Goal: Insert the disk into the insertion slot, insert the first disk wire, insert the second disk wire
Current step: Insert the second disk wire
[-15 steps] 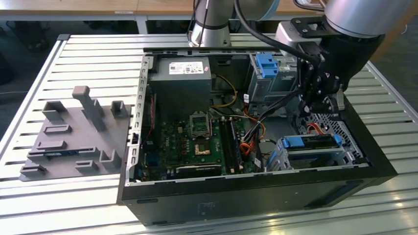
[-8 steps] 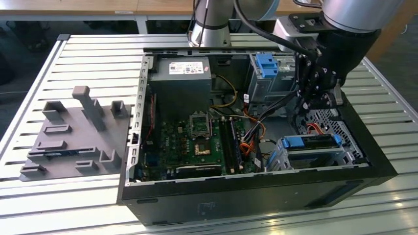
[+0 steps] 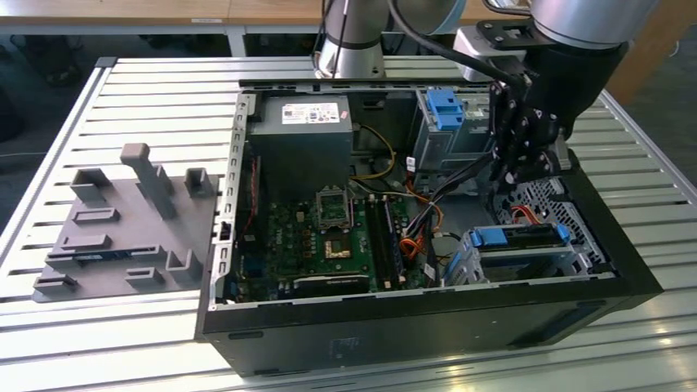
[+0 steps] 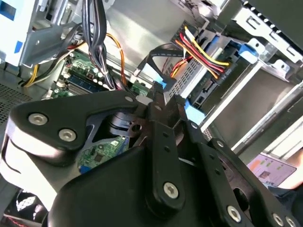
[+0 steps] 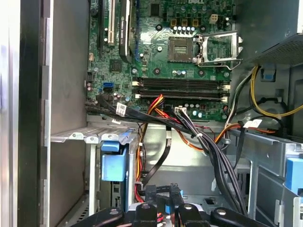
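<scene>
The disk (image 3: pixel 518 238) in its blue carrier lies inside the silver insertion slot (image 3: pixel 481 268) at the case's corner on the exterior view's right. Its blue carrier (image 5: pixel 113 163) and blue tab (image 4: pixel 251 49) appear in both wrist views. A red, yellow and black wire bundle (image 4: pixel 204 56) runs into the disk's end. My gripper (image 3: pixel 523 175) hangs inside the case just behind the disk. Its fingers (image 4: pixel 156 111) are part open around the blue-tipped connector (image 4: pixel 161 85) of a black flat disk wire (image 4: pixel 150 56), a short way from the disk's end. The same connector (image 5: pixel 167 207) sits between the fingertips in the first wrist view.
The open black computer case (image 3: pixel 436 318) stands on a slatted metal table (image 3: pixel 142 90). A taller cage with a blue clip (image 3: pixel 445 104), the motherboard (image 3: pixel 326 237) and loose black cables (image 5: pixel 208 146) surround the gripper. A grey fixture plate (image 3: pixel 120 220) lies at the exterior view's left.
</scene>
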